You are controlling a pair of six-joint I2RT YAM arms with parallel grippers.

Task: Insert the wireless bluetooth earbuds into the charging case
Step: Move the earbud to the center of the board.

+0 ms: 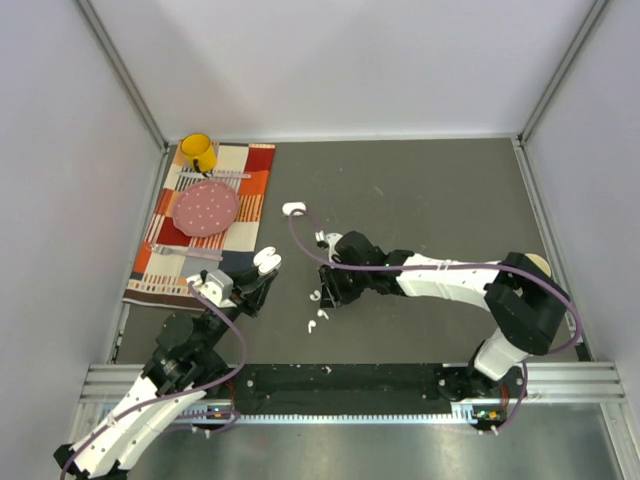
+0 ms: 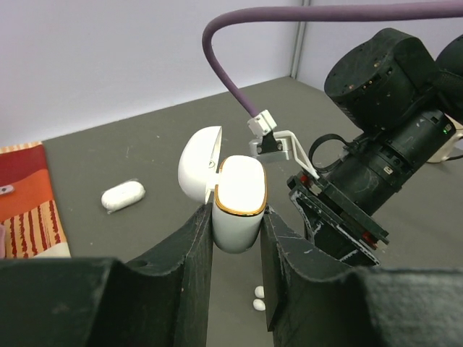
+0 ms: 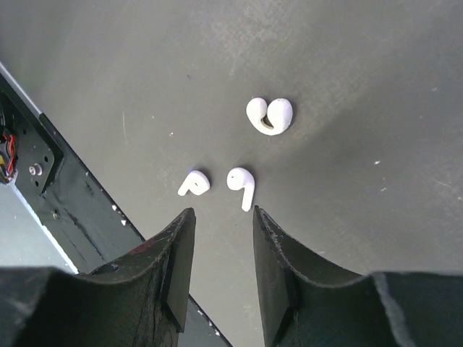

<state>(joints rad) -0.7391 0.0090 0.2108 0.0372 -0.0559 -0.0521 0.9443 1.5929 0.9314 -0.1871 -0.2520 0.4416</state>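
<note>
My left gripper is shut on the white charging case, gripping its lower body. The case has a gold rim and its lid is hinged open to the left. From above, the case is held off the table near the mat. My right gripper is open and empty, hovering just above the table. Two earbuds lie just beyond its fingertips. One C-shaped clip-on earbud lies farther off. In the top view, my right gripper is beside the loose earbuds.
A second white case, closed, lies at the table's middle back and shows as the closed case in the left wrist view. A striped mat at back left carries a pink plate and a yellow cup. The right arm's purple cable loops over the table.
</note>
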